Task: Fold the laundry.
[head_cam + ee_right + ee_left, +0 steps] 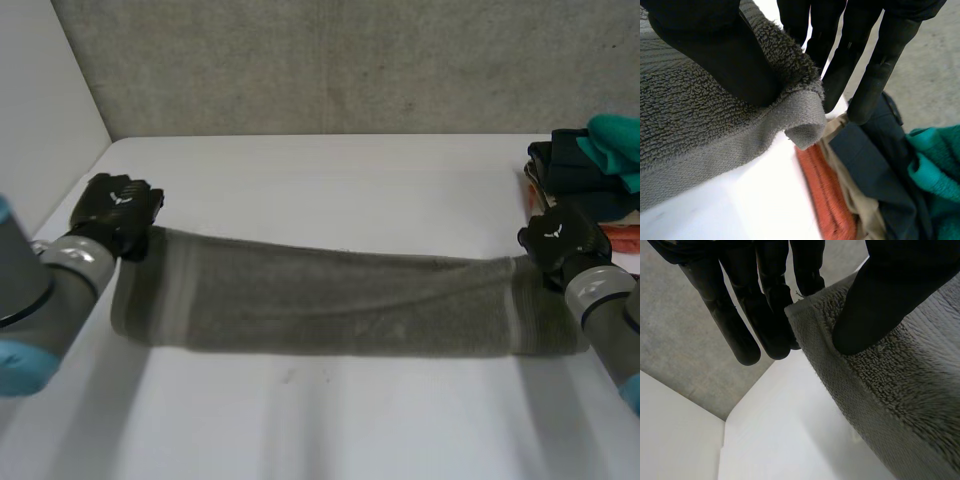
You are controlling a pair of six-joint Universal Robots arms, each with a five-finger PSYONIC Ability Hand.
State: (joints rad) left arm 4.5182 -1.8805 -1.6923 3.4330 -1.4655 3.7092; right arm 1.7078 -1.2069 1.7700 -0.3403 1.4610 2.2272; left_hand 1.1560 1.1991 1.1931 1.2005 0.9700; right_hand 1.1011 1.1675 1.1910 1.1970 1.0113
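A grey towel (330, 300) hangs stretched across the white table (320, 180) between my two hands. My left hand (117, 213) pinches the towel's far left corner. In the left wrist view the thumb (885, 300) presses the terry cloth (900, 385) against the straight fingers (767, 305). My right hand (562, 242) pinches the far right corner. In the right wrist view its thumb (715, 50) clamps the towel's hem (800, 117) against the fingers (860, 55). The towel (685, 120) sags slightly in the middle.
A pile of folded laundry (590, 170) sits at the table's right edge, close behind my right hand: dark blue, teal (935, 170), beige and orange-red (827, 195) pieces. A grey wall stands behind the table, a white panel to its left.
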